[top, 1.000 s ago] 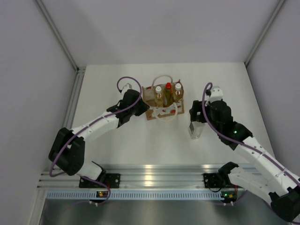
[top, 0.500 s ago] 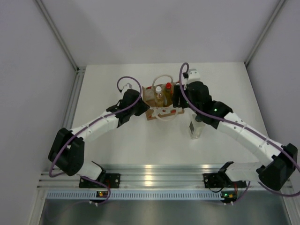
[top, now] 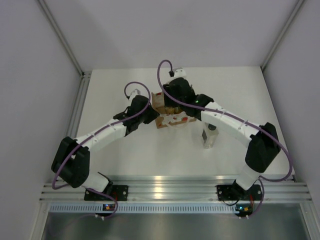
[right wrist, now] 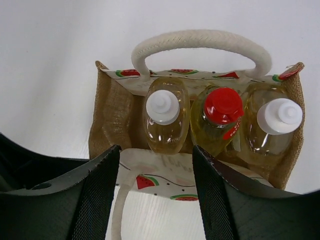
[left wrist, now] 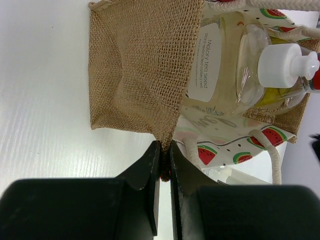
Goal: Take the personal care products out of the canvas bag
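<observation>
Toward the far edge of the bench [top: 125, 150], about midway between its left and right edges, the canvas bag [top: 175, 120] stands upright. The right arm [top: 225, 120] reaches in from the near right corner and crosses over the bag's top. In the overhead view it hides most of the contents, so only bits of the bottles, the tan wall and the white front panel with red marks show. A metal rail [top: 165, 182] runs along the near edge. The clear bottle [top: 209, 139], squarish with a dark cap, stands on the bench outside the bag. It is toward the right edge, nearer than the bag and apart from it. The left claw [left wrist: 162, 162] is pressed together, pinching the woven edge of the bag's left end wall. The right claw [right wrist: 155, 150] is spread above the bag's open mouth with nothing between its fingers [right wrist: 100, 190]. Its height over the caps cannot be told. The bag holds three bottles upright in a tight row: an amber bottle [right wrist: 162, 125] with a white cap, the yellow bottle [right wrist: 220, 125] with a red cap in the middle, and a second amber bottle [right wrist: 277, 135] with a white cap. A white rope handle [right wrist: 200, 39] arches behind the row.
</observation>
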You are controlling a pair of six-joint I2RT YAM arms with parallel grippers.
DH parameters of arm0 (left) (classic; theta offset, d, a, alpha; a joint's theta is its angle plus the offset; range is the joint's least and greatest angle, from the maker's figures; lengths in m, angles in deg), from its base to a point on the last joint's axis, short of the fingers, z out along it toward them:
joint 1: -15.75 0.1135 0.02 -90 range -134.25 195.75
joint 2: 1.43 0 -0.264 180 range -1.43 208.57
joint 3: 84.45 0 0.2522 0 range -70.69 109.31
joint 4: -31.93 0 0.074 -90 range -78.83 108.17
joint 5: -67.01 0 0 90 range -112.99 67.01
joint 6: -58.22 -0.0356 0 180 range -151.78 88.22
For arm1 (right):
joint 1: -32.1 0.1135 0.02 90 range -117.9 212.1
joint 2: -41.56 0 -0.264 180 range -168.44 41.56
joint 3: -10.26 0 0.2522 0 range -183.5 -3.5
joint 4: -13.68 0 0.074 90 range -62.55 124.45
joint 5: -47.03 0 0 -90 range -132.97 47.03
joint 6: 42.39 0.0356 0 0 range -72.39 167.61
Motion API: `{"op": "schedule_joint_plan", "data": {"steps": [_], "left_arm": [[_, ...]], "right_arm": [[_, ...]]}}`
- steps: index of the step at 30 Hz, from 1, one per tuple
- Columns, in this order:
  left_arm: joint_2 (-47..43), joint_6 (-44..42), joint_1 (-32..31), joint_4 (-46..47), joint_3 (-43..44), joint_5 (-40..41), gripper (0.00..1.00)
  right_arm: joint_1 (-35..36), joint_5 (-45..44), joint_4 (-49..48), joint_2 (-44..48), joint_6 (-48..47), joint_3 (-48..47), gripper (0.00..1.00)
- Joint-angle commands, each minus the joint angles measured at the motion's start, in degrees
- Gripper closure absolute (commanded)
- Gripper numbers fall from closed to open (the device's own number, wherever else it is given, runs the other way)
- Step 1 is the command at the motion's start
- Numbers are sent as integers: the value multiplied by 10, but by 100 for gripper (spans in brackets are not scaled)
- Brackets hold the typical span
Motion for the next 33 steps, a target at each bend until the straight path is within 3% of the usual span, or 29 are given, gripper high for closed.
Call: {"op": "schedule_joint_plan", "data": {"steps": [1,28,32,33], "left_arm": [[-28,10,-1,7,10,1,100],[-8,-19,5,7,32,-38,100],[-8,-20,8,7,32,-41,100],[-7,-20,8,7,31,-41,100]], "right_arm": [[11,-24,-10,-35,-14,-46,42],[4,-75,-11,-203,-8,-119,44],[3,-75,-14,-210,-1,-122,52],[3,-75,-15,-210,3,-122,65]]}}
